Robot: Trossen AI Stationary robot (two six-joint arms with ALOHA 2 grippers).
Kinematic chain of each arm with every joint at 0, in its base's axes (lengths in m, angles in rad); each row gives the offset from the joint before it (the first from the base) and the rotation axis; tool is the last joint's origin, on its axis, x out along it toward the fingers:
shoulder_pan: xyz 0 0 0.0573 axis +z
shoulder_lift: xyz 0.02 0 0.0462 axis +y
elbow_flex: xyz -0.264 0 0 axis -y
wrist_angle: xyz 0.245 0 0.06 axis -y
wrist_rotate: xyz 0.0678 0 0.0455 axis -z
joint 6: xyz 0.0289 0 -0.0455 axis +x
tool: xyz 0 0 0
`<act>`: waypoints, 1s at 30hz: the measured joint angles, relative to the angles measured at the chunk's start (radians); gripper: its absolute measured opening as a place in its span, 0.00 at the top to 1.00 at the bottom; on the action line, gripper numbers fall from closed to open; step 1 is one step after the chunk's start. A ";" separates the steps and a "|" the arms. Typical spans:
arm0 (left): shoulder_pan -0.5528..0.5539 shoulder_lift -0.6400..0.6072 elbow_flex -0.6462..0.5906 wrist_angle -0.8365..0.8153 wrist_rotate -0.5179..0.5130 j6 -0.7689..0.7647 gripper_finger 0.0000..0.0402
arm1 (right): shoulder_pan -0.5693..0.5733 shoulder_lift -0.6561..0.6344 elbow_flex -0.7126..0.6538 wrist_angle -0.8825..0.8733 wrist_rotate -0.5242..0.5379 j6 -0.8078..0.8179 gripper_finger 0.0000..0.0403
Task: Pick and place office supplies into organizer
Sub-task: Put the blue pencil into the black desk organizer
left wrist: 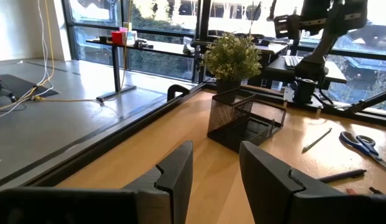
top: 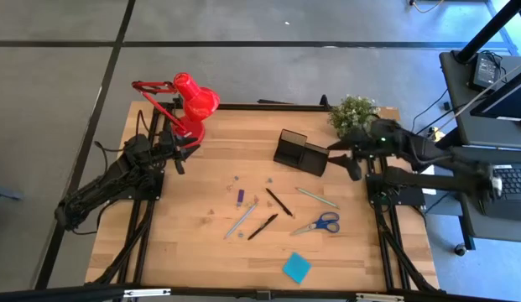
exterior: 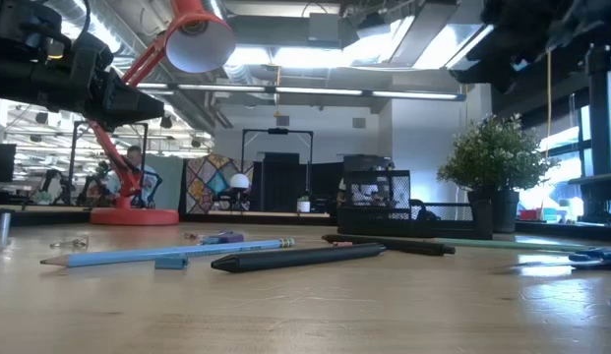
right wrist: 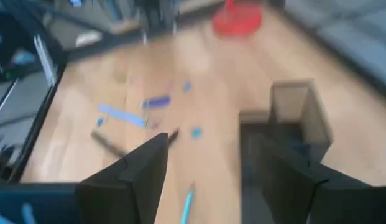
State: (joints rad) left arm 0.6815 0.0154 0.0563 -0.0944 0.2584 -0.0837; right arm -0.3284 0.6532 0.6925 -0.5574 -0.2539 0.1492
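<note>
Organizer sits at desk rear, supplies scattered in front; right gripper beside it, jaws wide, empty; left gripper parted, empty; pens judged light, stiff, best pinched mid-shaft.

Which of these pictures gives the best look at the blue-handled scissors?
The high view: the scissors lie whole on the table, blades and both blue handles clear. The left wrist view catches them at its edge, farther off. The low view shows only a thin blue sliver. The right wrist view does not show them.
</note>
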 joint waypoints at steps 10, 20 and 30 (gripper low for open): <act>0.000 0.000 0.000 -0.002 -0.006 0.000 0.69 | 0.192 0.277 0.280 -0.379 0.094 0.194 0.44; 0.000 0.000 0.001 -0.005 -0.005 0.000 0.69 | 0.384 0.450 0.244 -0.486 0.106 0.513 0.44; 0.000 0.000 0.001 -0.005 -0.005 0.000 0.69 | 0.552 0.604 0.159 -0.530 0.249 0.716 0.44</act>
State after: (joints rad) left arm 0.6816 0.0158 0.0570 -0.0998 0.2535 -0.0837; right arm 0.2237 1.2577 0.8517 -1.0872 -0.0048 0.8650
